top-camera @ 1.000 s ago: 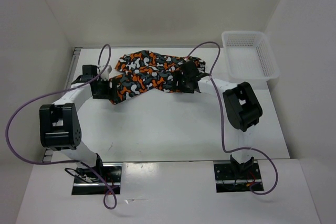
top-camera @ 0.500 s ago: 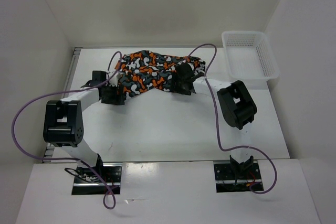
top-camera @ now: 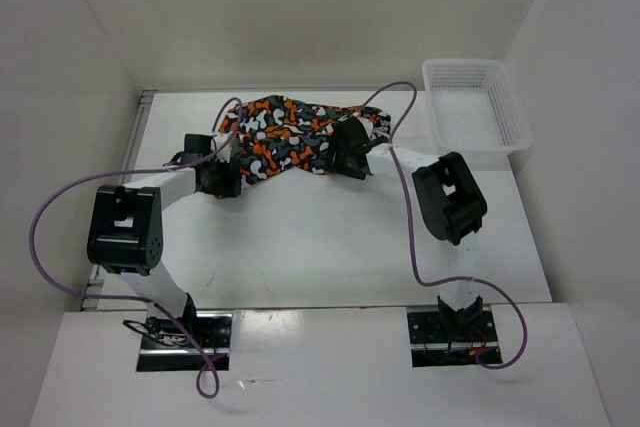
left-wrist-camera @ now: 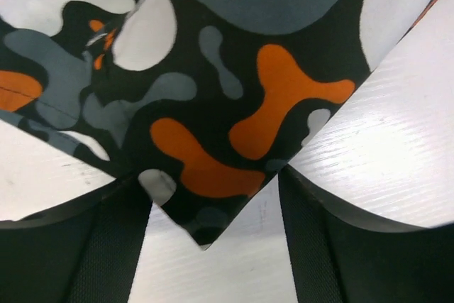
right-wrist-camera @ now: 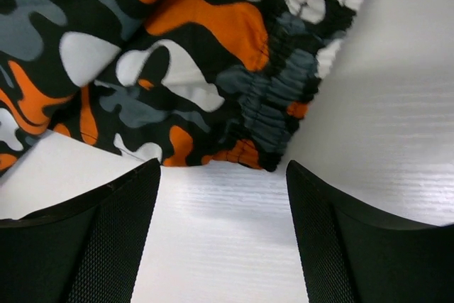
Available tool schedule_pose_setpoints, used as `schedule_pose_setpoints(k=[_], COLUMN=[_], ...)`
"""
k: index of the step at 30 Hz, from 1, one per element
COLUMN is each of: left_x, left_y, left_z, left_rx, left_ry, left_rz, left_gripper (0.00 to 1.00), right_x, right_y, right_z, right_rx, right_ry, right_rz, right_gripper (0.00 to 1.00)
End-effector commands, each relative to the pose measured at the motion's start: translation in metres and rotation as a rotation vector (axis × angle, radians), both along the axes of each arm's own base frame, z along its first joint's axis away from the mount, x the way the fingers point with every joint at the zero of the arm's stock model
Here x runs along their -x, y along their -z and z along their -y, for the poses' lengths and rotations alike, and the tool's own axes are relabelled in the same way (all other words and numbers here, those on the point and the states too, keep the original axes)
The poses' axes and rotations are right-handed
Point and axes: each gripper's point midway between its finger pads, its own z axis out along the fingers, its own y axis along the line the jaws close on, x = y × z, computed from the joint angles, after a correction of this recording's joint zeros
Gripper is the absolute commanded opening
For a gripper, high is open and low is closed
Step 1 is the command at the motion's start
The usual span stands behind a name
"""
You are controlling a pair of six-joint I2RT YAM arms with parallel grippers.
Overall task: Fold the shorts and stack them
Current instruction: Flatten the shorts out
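Shorts point(top-camera: 290, 137) inside left tool point(left-wrist-camera: 213, 200), before right tool point(right-wrist-camera: 223, 182)

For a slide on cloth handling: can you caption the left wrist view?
A pointed corner of the camouflage-print shorts lies on the white table, between the fingers of the open left gripper.

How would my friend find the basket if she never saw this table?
Look at the white table, then go to its far right corner. The basket sits there, apart from the shorts. It is the only plain white thing full of little holes; the shorts are soft and colourful.
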Motion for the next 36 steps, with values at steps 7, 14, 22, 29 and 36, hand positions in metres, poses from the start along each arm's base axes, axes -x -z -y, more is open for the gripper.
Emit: schedule_pose_setpoints(k=[7, 14, 22, 29, 36], left_x=[-0.02, -0.042, -0.092, -0.113, -0.075], left_y=[-0.009, -0.1, -0.219, -0.162, -0.105], left_z=[0.018, 0.025, -0.012, -0.031, -0.035], left_rx=[0.001, 0.163, 0.118, 0.045, -0.024], left_ry=[0.047, 0.106, 0.039, -0.039, -0.083], left_rz=[0.052, 0.074, 0.337, 0.277, 0.056], left_gripper=[0.18, 0.0, 0.0, 0.14, 0.72], right_x=[-0.027, -0.028, -0.005, 0.027, 0.039], right_y=[0.023, -0.015, -0.115, -0.147, -0.129], right_z=[0.0, 0.034, 0.092, 0.097, 0.082], right_rx=[-0.079, -0.178, -0.083, -0.087, -0.165], right_ry=[0.01, 0.041, -0.02, -0.143, -0.194], right_rz=[-0.068, -0.016, 0.147, 0.201, 0.149], right_gripper=[0.12, 0.0, 0.0, 0.0, 0.0])
